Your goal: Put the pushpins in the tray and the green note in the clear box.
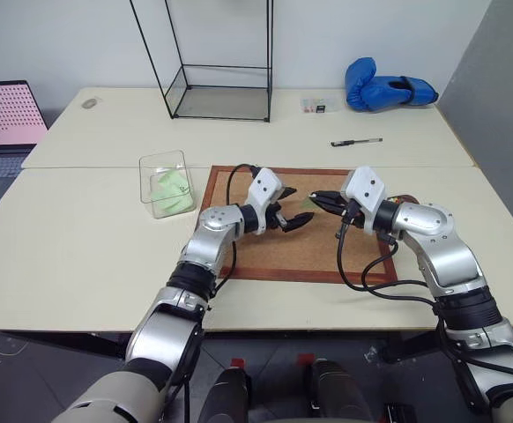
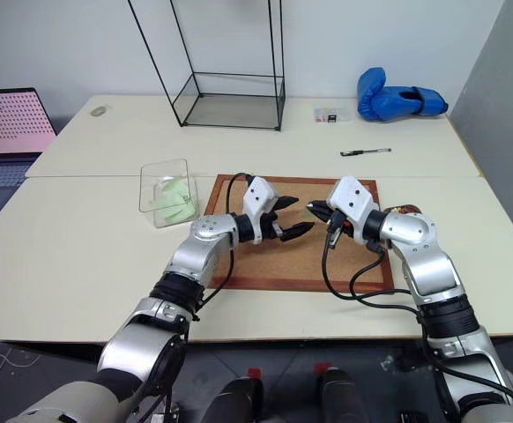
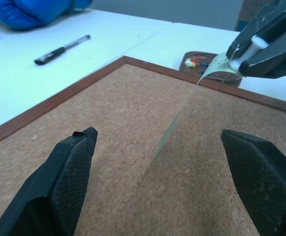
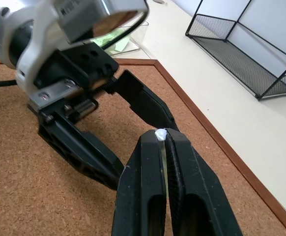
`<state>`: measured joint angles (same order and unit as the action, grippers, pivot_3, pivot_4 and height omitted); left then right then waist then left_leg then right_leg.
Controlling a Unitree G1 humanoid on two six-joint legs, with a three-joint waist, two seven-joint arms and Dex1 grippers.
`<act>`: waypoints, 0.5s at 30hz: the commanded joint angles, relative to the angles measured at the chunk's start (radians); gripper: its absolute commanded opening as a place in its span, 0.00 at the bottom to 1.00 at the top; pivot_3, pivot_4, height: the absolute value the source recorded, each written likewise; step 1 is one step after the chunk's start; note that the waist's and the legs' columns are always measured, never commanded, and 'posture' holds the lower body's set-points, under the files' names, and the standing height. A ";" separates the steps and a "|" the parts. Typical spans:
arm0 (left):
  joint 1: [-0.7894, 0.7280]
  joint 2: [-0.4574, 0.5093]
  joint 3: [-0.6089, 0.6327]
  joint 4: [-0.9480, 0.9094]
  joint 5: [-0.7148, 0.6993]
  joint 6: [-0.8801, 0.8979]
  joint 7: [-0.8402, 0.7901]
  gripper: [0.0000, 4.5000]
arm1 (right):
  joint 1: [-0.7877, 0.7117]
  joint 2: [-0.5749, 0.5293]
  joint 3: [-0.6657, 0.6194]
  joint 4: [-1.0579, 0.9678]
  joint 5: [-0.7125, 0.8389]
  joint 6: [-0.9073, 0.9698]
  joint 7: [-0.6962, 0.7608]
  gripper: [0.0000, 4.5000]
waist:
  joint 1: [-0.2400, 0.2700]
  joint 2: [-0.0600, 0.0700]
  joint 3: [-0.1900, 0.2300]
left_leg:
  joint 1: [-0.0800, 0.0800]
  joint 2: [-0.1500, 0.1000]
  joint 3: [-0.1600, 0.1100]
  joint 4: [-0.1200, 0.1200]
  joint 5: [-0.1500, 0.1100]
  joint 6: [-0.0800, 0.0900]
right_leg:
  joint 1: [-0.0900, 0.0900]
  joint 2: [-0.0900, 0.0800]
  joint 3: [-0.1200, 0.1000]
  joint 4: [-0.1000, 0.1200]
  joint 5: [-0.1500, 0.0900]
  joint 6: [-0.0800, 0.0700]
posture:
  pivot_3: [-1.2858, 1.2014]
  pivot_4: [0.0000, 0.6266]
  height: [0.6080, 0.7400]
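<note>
Over the cork board [image 1: 274,256], our right claw [image 3: 234,59] pinches the green note [image 3: 216,66] edge-on; left claw [image 1: 293,214] gapes empty just beside it. Pins sit in the tray [image 3: 194,61] beyond the board's edge. Note not yet in the clear box [image 1: 167,183].

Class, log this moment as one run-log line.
left gripper: open, empty | right gripper: shut on green note | over cork board
</note>
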<state>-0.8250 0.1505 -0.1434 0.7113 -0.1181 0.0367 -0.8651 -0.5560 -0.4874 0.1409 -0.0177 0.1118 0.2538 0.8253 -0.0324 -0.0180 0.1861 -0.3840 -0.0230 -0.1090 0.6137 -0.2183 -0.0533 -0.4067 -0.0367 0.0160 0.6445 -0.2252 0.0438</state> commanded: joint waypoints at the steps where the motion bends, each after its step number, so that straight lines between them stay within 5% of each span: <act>1: -0.054 -0.017 0.014 0.054 -0.009 -0.048 -0.031 0.87 | -0.012 0.009 -0.028 -0.062 0.034 0.023 -0.014 0.00 | -0.001 0.000 0.000 | 0.000 0.000 0.000 0.000 0.000 0.000 | 0.000 0.000 0.000 0.000 0.000 0.000 | 0.52 0.24 1.00; 15: -0.072 -0.032 0.055 0.132 -0.018 -0.091 -0.077 0.32 | -0.012 0.024 -0.050 -0.101 0.098 0.119 -0.033 0.00 | -0.001 0.000 0.000 | 0.000 0.000 0.000 0.000 0.000 0.000 | 0.000 0.000 0.000 0.000 0.000 0.000 | 0.52 0.24 1.00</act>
<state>-0.8763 0.1262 -0.1087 0.8561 -0.1171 -0.0298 -0.9310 -0.5560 -0.4621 0.1152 -0.0766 0.1881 0.3700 0.7969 -0.0331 -0.0181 0.1862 -0.3841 -0.0230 -0.1091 0.6136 -0.2183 -0.0533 -0.4068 -0.0367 0.0159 0.6447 -0.2252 0.0439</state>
